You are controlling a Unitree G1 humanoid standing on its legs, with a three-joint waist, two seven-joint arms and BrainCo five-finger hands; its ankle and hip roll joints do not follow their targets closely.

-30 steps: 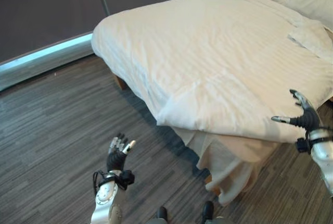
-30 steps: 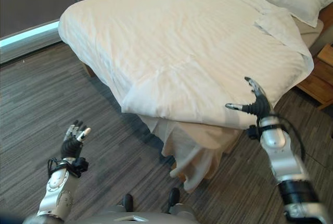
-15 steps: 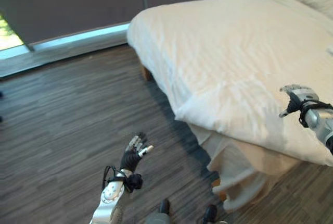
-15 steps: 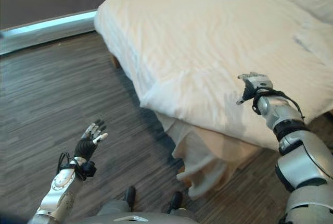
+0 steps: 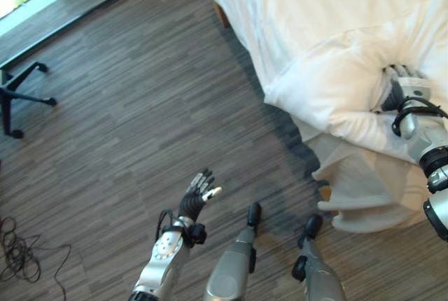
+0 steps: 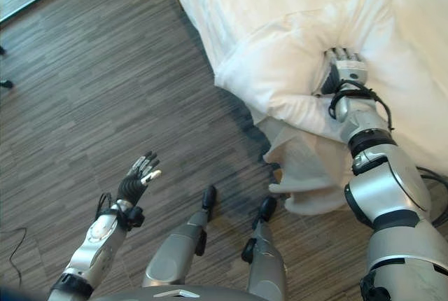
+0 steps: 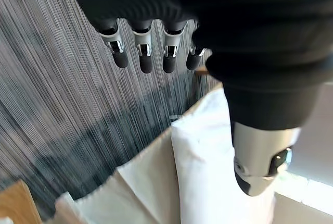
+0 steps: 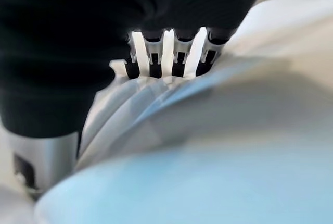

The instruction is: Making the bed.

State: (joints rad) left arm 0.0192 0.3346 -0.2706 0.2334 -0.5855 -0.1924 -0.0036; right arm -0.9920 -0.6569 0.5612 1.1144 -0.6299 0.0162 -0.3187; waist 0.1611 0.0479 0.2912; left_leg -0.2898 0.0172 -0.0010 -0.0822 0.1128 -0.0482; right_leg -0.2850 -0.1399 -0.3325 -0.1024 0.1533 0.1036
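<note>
Duvet [image 6: 280, 63] corner bunched | right hand [image 6: 344, 70] pressed into it | left hand [image 6: 136, 182] fingers spread

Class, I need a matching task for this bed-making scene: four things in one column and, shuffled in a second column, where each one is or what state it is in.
Things:
1. right hand
2. left hand
3. duvet
4. bed skirt

Places or states:
A. hangs in folds under the bed corner, down to the floor
B. open over the wood floor, holding nothing
C. bunched up at the bed corner
D. fingers dug into white folds

Pairs: 1-D, 2-B, 3-C, 4-A
</note>
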